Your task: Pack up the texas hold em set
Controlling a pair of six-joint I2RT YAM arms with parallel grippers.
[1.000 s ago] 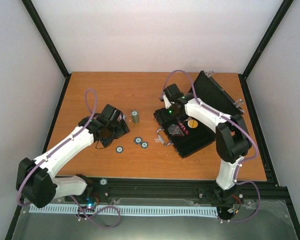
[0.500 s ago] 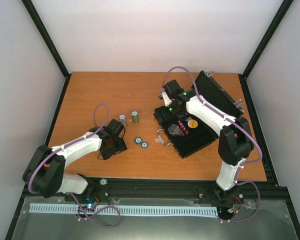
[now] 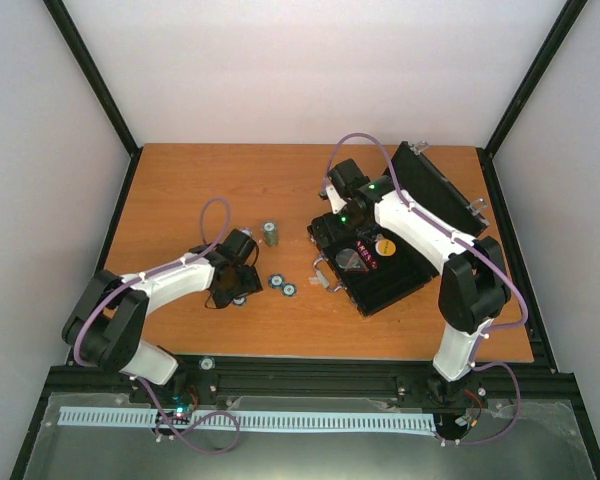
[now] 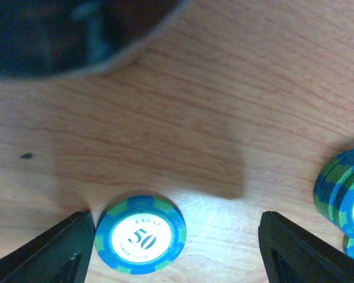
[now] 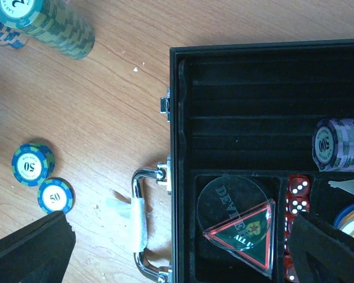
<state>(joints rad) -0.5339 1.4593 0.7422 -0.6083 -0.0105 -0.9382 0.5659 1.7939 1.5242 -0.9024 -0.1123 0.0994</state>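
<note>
Left of the case (image 3: 395,285), left gripper (image 4: 177,236) straddles blue 50 chip (image 4: 140,236), jaws released, apparently poised to pinch; right gripper (image 5: 180,230) agape above case.

Chip (image 4: 140,236): blue, green edge blocks, white centre marked 50. Case (image 5: 236,100) black-lined, silver handle (image 5: 135,178); dice (image 5: 297,188) red with white pips; chip stack (image 5: 337,144) purple, white-striped. Table (image 4: 224,88) orange-brown wood grain.

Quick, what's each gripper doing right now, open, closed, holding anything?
Left gripper: open, fingers either side of a blue 50 chip, not gripping it.
Right gripper: open, holding nothing, above the case.
</note>
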